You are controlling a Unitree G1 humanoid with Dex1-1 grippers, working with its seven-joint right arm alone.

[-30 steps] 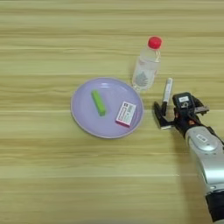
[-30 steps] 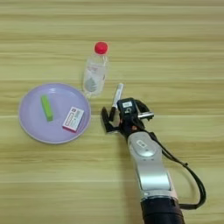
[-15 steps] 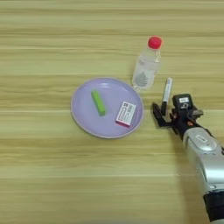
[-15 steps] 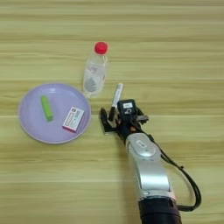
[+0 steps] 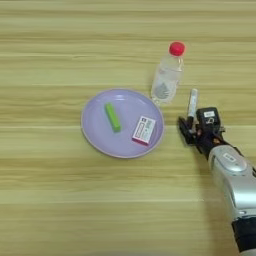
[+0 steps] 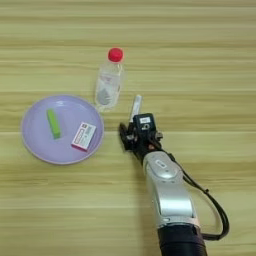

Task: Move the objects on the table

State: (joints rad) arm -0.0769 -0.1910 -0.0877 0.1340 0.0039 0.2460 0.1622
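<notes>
Worktop (image 5: 50, 210): light wood, horizontal grain. Directly on it: lilac plate (image 5: 97, 135), left of centre; clear bottle (image 5: 166, 80), red cap, just beyond the plate's right rim; marker (image 5: 191, 102), right of bottle.

Lilac plate and a small card, left of the table's middle

A round lilac plate (image 5: 100, 140) lies flat on the wood, well clear of every table edge in view. On its right part, near the rim, rests a small white card or packet (image 5: 144, 130) with a red band, lying slantwise; its print is too small to read.
</notes>
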